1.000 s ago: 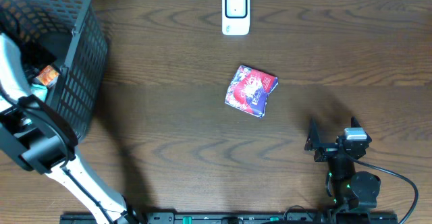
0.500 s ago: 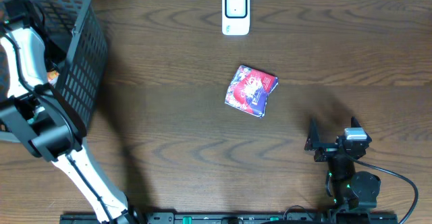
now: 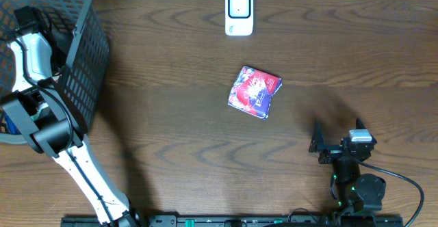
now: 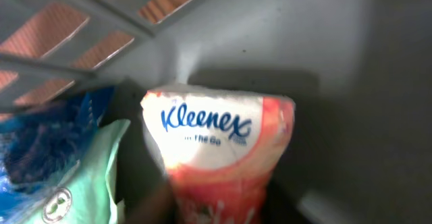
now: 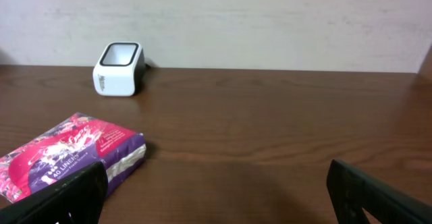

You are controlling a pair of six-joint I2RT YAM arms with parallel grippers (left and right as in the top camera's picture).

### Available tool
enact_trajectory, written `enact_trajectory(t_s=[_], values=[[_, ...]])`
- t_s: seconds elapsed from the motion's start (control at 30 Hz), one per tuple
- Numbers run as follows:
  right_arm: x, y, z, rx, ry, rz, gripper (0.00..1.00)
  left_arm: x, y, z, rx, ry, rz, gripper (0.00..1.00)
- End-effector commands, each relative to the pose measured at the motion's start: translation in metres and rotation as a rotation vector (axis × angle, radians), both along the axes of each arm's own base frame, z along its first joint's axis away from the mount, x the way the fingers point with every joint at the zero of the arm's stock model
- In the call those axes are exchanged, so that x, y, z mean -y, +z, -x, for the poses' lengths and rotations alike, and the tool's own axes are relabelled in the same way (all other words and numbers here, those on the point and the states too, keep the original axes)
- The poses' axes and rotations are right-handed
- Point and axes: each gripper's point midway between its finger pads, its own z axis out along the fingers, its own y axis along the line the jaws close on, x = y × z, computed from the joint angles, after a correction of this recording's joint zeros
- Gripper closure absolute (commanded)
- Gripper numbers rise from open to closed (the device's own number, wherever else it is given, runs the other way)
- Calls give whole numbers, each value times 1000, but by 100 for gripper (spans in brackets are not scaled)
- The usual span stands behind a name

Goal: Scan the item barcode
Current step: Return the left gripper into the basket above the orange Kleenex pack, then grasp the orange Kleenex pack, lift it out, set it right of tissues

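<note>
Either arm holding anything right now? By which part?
Right gripper: nothing, jaws wide open. Left gripper is in the basket at a tissue pack; hold cannot be told.

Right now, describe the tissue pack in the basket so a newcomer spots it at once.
Start at the black mesh basket at the table's far-left corner. Inside, the Kleenex pack lies beside a mint-green packet. It alone has a white top with blue lettering above an orange-red body.

My left arm [image 3: 31, 52] stretches far forward and its wrist tips downward; I cannot tell how the left pincer stands. My right arm [image 3: 354, 176] sits folded low, with the right pincer [image 5: 216, 173] spread wide.
</note>
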Motion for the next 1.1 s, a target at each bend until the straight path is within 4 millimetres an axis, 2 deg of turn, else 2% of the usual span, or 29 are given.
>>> enact_trajectory(t_s=[0.0, 0.13, 0.27, 0.37, 0.47, 0.57, 0.7, 0.8, 0.87, 0.93, 1.07], values=[[0, -1, 0, -1, -1, 8, 1, 0, -5, 6, -30, -4, 2, 93], [0, -1, 0, -1, -1, 8, 1, 3, 4, 11, -41, -4, 8, 93], [0, -1, 0, -1, -1, 8, 1, 10, 36, 8, 23, -13, 23, 93], [0, -1, 0, -1, -1, 8, 1, 26, 78, -1, 151, -52, 79, 93], [0, -1, 0, -1, -1, 8, 1, 54, 140, -10, 331, -127, 162, 93], [0, -1, 0, -1, -1, 8, 1, 91, 204, -10, 508, -229, 256, 93], [1, -1, 0, -1, -2, 8, 1, 146, 281, 6, 701, -314, 371, 93], [0, -1, 0, -1, -1, 8, 1, 191, 318, 19, 770, -407, 424, 93], [0, -1, 0, -1, -1, 8, 1, 227, 335, 27, 787, -491, 453, 92], [0, -1, 0, -1, -1, 8, 1, 263, 342, 33, 776, -568, 482, 93], [1, -1, 0, -1, -2, 8, 1, 344, 333, 41, 691, -734, 579, 93]])
